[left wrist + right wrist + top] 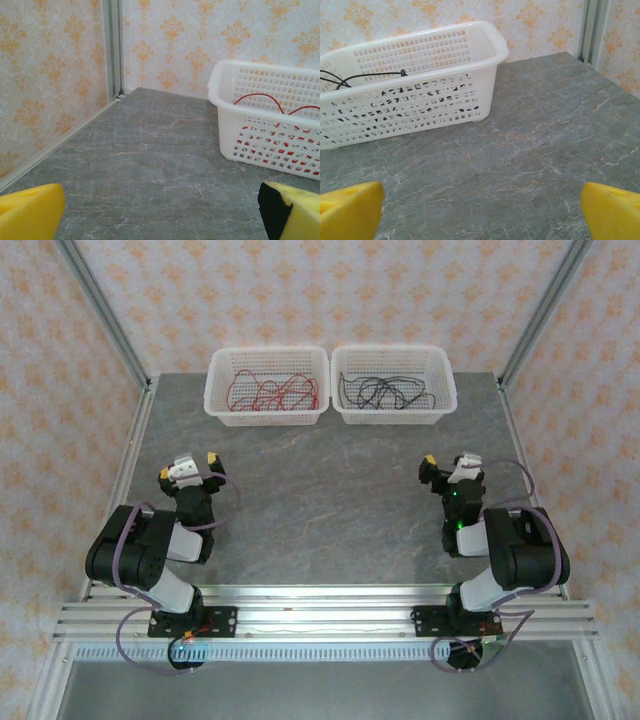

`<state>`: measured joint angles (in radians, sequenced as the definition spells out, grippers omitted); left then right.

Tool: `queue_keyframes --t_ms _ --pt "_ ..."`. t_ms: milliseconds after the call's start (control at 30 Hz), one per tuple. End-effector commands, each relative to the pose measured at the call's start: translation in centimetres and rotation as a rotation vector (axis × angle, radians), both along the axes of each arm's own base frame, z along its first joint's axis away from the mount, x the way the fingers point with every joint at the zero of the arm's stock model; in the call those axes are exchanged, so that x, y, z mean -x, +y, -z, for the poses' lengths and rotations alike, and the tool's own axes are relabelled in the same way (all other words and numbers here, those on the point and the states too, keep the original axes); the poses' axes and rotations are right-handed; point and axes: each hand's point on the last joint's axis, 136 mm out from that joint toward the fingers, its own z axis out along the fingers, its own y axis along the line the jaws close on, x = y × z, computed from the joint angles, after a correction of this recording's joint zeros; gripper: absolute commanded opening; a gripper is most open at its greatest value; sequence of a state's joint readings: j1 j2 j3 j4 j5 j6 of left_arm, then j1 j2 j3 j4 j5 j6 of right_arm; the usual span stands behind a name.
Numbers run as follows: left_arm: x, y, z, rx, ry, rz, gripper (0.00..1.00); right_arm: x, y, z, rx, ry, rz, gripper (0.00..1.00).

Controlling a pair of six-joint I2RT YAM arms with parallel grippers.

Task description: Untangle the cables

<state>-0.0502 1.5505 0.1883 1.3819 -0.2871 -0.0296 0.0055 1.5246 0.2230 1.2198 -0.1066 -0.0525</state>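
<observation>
Over on the left, the left arm sits folded close to its base, elbow tucked back, wrist aimed at the far side of the table (320, 480). The left gripper (188, 466) hovers low, yellow fingertips (30, 212) spread wide with nothing between them, so it's released. Ahead of it and well apart, the left basket (267, 350) at the far edge holds the red cables (272, 392) in a loose heap of loops. Just beside it, the right basket (390, 348) holds the black cables (385, 392). And on the right, the right arm mirrors the pose, folded near its base, right gripper (452, 468) facing the baskets, fingers parted wide, empty.
</observation>
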Motion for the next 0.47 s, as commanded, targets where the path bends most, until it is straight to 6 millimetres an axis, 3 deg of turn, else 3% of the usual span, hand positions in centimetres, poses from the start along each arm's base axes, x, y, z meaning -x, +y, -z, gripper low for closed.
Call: queue_keyframes --t_ms 0,433 --pt "-0.36 -0.44 -0.24 0.002 -0.002 0.033 1.0 -0.22 -0.04 -0.79 -0.011 -0.024 -0.002 1.0" --pt "-0.62 -0.88 -0.16 -0.004 0.006 0.063 1.0 -0.25 -0.05 -0.81 -0.01 -0.026 -0.002 1.0"
